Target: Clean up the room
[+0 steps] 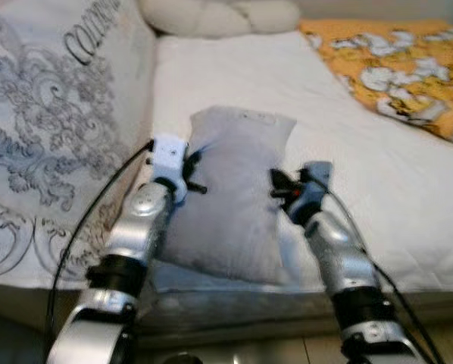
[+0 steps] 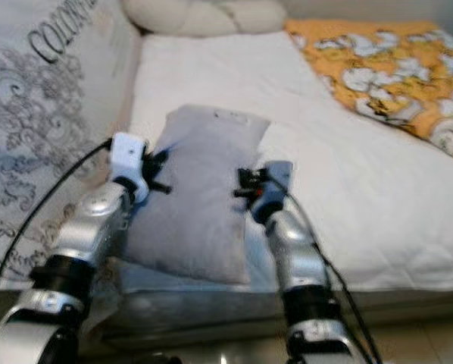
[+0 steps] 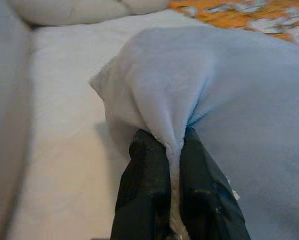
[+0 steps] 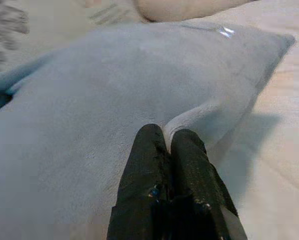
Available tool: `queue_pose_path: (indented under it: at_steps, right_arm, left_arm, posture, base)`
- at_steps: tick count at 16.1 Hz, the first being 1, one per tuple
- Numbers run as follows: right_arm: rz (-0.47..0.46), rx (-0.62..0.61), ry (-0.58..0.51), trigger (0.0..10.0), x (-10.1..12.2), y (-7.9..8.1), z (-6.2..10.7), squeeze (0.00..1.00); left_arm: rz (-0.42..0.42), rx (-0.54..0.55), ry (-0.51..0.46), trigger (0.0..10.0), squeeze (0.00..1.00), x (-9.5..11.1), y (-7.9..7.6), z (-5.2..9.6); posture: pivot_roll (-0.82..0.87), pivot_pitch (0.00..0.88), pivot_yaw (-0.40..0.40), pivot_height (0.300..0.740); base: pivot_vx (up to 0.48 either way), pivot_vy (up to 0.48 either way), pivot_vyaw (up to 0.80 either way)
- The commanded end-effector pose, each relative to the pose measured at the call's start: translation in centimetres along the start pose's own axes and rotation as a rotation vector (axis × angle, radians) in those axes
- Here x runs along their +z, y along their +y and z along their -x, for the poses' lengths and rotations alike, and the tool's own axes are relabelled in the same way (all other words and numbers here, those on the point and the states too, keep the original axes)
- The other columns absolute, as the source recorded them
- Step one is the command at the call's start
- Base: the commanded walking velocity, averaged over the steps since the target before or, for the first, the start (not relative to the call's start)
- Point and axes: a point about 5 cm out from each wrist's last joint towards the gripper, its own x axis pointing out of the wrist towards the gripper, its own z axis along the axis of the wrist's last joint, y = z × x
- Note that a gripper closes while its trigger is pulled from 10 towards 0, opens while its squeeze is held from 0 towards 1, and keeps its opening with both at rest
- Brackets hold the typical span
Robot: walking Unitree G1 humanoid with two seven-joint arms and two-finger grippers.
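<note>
- At the far left of the frame stands a big pale cushion with grey swirls and dark letters (image 1: 52, 114). It leans up along the left side of the bed.
- The left tool (image 1: 192, 173) sits just left of the middle of the frame. In the left wrist view its two black fingers (image 3: 147, 190) are pressed tight on a fold of the soft light-grey pillow (image 1: 230, 189). It grips the pillow's left edge.
- The grey pillow is held up in the middle of the frame, above the white bed sheet (image 1: 226, 76), close to the near edge of the bed. Its long side runs away from the robot, from the lower middle up toward the top of the frame. It sits right between the two tools, so both arms are just as near to it.
- The right tool (image 1: 281, 188) is just right of the middle. Its fingers (image 4: 149, 165) are squeezed together on a pinch of the pillow's right edge.
- I think the next move is to move the lifted pillow with both arms at once. Both must move together, or the pillow may twist or slip out.
- At the top middle lies a plump cream-white pillow (image 1: 219, 15).
- In the upper right corner lies an orange blanket with white patches (image 1: 401, 61), well apart from the grey pillow.
</note>
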Motion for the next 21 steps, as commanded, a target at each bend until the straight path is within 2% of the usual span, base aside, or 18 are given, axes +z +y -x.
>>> queue_pose_path:
  at_steps: [1,5,6,7,9,11,12,13,15,16,17,19,20,21]
  right_arm:
    - [0.015,0.003,-0.018,10.0,0.7,-0.3,0.1,0.0]
    - [-0.019,-0.012,-0.017,10.0,0.6,-0.8,0.3,0.0]
    - [-0.029,-0.03,-0.009,10.0,0.4,-1.2,0.4,0.0]
    - [-0.022,-0.063,-0.009,10.0,0.3,-1.6,0.5,1.0]
    - [-0.021,-0.111,-0.001,10.0,-0.1,-2.8,0.8,1.0]
    - [0.033,-0.165,-0.01,10.0,0.1,-3.9,1.3,1.0]
    - [0.04,-0.176,-0.01,10.0,0.1,-4.1,1.3,1.0]
    - [0.09,-0.157,-0.003,10.0,0.4,-4.5,1.5,1.0]
    - [0.118,-0.055,-0.031,10.0,1.0,-3.9,1.6,1.0]
    - [0.112,0.095,-0.049,10.0,1.7,-2.6,1.8,1.0]
    - [0.099,0.163,-0.056,10.0,2.1,-2.1,2.0,1.0]
    - [0.09,0.254,-0.059,10.0,2.6,-1.3,2.3,1.0]
    - [0.118,0.329,-0.035,10.0,2.7,-0.8,2.6,1.0]
    - [0.124,0.344,-0.028,10.0,2.8,-0.7,2.7,1.0]
  left_arm:
    - [-0.002,0.011,-0.038,10.0,0.0,1.1,0.0,-0.2]
    - [-0.013,0.027,-0.039,10.0,0.0,1.1,0.1,-0.3]
    - [-0.045,0.025,-0.029,10.0,0.0,1.0,0.2,-0.3]
    - [-0.071,0.02,-0.026,10.0,0.0,1.0,0.2,-0.4]
    - [-0.155,-0.008,-0.04,10.0,0.0,1.4,0.6,-0.8]
    - [-0.258,-0.01,-0.039,10.0,0.0,2.0,1.5,-1.5]
    - [-0.271,-0.008,-0.035,10.0,0.0,2.1,1.8,-1.7]
    - [-0.349,-0.003,-0.018,10.0,0.0,2.8,2.6,-2.4]
    - [-0.41,0.016,-0.004,10.0,0.0,3.3,3.2,-2.8]
    - [-0.511,0.038,0.003,10.0,0.0,4.4,4.0,-3.1]
    - [-0.555,0.061,0.003,10.0,0.0,5.1,4.4,-3.2]
    - [-0.601,0.101,0.017,10.0,0.0,5.8,5.3,-3.2]
    - [-0.657,0.139,0.042,10.0,0.0,5.9,5.9,-3.1]
    - [-0.666,0.146,0.047,10.0,0.0,5.8,6.0,-3.1]
  posture:
    - [-0.01,0.0,0.028,0.74]
    - [-0.01,0.0,0.03,0.74]
    - [-0.01,0.0,0.029,0.74]
    - [-0.01,0.0,0.029,0.74]
    - [-0.02,0.0,0.03,0.74]
    - [-0.02,0.0,0.033,0.74]
    - [-0.02,0.0,0.034,0.74]
    - [-0.03,0.0,0.037,0.74]
    - [-0.04,0.0,0.04,0.74]
    - [-0.04,0.0,0.043,0.74]
    - [-0.04,0.0,0.043,0.74]
    - [-0.05,0.0,0.049,0.74]
    - [-0.06,0.0,0.052,0.74]
    - [-0.06,0.0,0.052,0.74]
  base:
    - [0.292,0.0,0.8]
    - [0.144,0.0,0.0]
    - [0.0,0.0,0.0]
    - [0.0,0.0,0.0]
    - [0.0,0.0,0.0]
    - [0.0,0.0,0.0]
    - [0.0,0.0,0.0]
    - [0.0,0.0,0.0]
    - [0.0,0.0,0.0]
    - [0.0,0.0,0.0]
    - [0.0,0.0,0.0]
    - [0.0,0.0,0.0]
    - [0.0,0.0,0.0]
    - [0.0,0.0,0.0]
